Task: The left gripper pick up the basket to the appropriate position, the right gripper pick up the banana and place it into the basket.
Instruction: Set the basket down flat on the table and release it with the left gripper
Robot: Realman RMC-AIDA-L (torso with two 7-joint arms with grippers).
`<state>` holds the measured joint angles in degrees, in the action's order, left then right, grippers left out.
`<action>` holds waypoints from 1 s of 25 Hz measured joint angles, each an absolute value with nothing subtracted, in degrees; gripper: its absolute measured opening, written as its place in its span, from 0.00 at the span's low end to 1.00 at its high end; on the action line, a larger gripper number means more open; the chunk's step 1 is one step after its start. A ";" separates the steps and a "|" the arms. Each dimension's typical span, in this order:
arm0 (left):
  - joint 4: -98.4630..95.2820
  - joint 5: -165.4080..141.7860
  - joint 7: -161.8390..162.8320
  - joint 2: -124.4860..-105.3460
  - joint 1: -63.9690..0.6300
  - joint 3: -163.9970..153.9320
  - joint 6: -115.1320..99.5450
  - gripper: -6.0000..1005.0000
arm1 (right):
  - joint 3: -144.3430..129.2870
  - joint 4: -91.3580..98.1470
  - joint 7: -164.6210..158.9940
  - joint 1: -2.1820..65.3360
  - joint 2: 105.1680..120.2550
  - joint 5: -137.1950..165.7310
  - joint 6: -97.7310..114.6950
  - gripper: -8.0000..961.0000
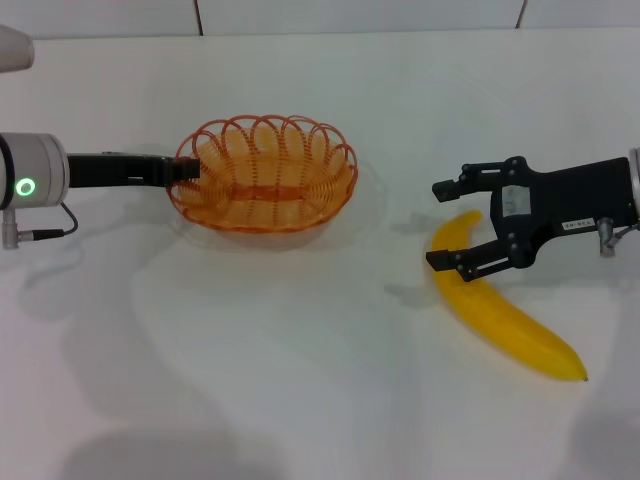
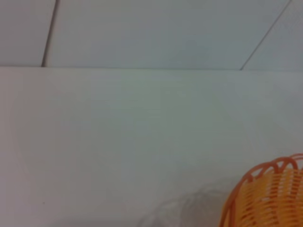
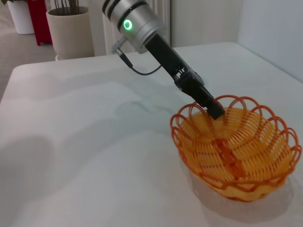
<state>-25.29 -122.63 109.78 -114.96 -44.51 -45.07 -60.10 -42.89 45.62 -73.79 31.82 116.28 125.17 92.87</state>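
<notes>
A smooth white matte tabletop (image 1: 300, 380) fills the scene under soft, even light. Beyond its far edge stands a pale panelled wall with thin dark seams (image 2: 156, 33). A round beige planter (image 3: 68, 30) and a red object (image 3: 41, 19) stand on the floor behind the table.

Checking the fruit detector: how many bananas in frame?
1. The smooth bright-yellow curved banana lies on the white table, apart from the orange looped-wire basket; the open right gripper hovers above one end of it. None in the basket.
</notes>
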 joint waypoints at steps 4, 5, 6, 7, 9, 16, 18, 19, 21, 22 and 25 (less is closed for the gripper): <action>-25.23 -123.07 109.78 -114.96 -44.54 -45.50 -59.98 0.06 | -42.89 45.62 -73.90 31.88 116.28 125.26 93.04 0.94; -25.22 -123.31 109.78 -114.96 -44.54 -45.50 -59.98 0.06 | -42.89 45.62 -73.93 31.90 116.28 125.26 93.05 0.94; -25.22 -123.83 109.83 -114.96 -44.58 -45.52 -59.96 0.06 | -42.89 45.62 -73.96 31.90 116.28 125.26 93.06 0.94; -25.22 -124.08 109.87 -114.96 -44.62 -45.52 -59.93 0.06 | -42.89 45.62 -73.98 31.90 116.28 125.25 93.06 0.94; -25.22 -124.33 109.98 -114.96 -44.70 -45.53 -59.85 0.06 | -42.89 45.62 -73.99 31.92 116.28 125.23 93.07 0.94; -25.22 -124.39 109.86 -114.96 -44.74 -45.53 -59.74 0.06 | -42.89 45.59 -74.00 32.01 116.28 125.25 93.08 0.94; -25.22 -124.41 109.83 -115.03 -44.74 -45.53 -59.30 0.06 | -42.89 45.54 -74.01 32.01 116.28 125.25 93.08 0.94; -25.22 -124.51 109.86 -115.09 -44.74 -45.53 -58.99 0.06 | -42.89 45.51 -74.01 32.01 116.28 125.25 93.08 0.94; -25.22 -124.77 110.01 -115.21 -44.74 -45.53 -58.41 0.06 | -42.89 45.47 -74.01 32.01 116.28 125.25 93.08 0.94; -25.22 -124.89 110.02 -115.29 -44.71 -45.52 -58.27 0.06 | -42.89 45.46 -74.01 32.01 116.28 125.24 93.08 0.94; -25.22 -124.90 109.74 -115.44 -44.65 -45.31 -58.21 0.07 | -42.89 45.31 -74.00 31.99 116.28 125.19 93.08 0.94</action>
<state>-25.22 -124.90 109.74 -115.44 -44.65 -45.31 -58.21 -42.89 45.31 -74.00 31.99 116.28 125.19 93.08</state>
